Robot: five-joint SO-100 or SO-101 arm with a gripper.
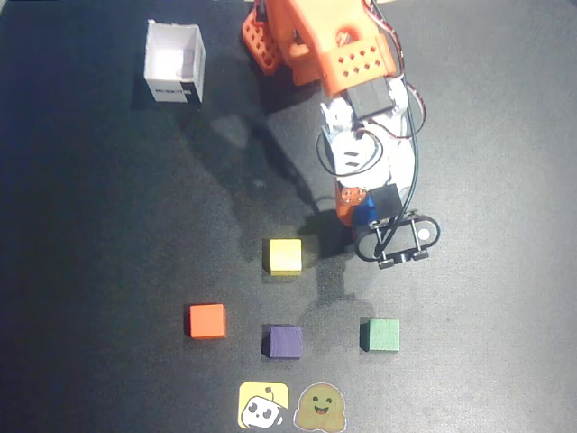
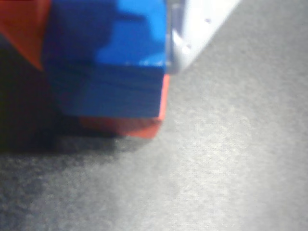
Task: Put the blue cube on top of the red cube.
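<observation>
In the wrist view the blue cube [image 2: 120, 72] sits between my orange finger [image 2: 21, 29] on the left and my white finger [image 2: 192, 33] on the right. Both fingers press its sides, so the gripper [image 2: 108, 43] is shut on it. The blue cube is held above the table, and a thin edge of my orange finger shows beneath and at the right. In the overhead view the gripper [image 1: 363, 213] is right of the yellow cube, with a bit of the blue cube [image 1: 364, 215] showing; the red cube is at the front left.
A yellow cube [image 1: 283, 255] lies just left of the gripper. An orange-red cube [image 1: 206, 320], a purple cube [image 1: 282, 341] and a green cube [image 1: 380, 334] form a row nearer the front. A white open box [image 1: 175, 63] stands at the back left. Two stickers [image 1: 288, 407] lie at the front edge.
</observation>
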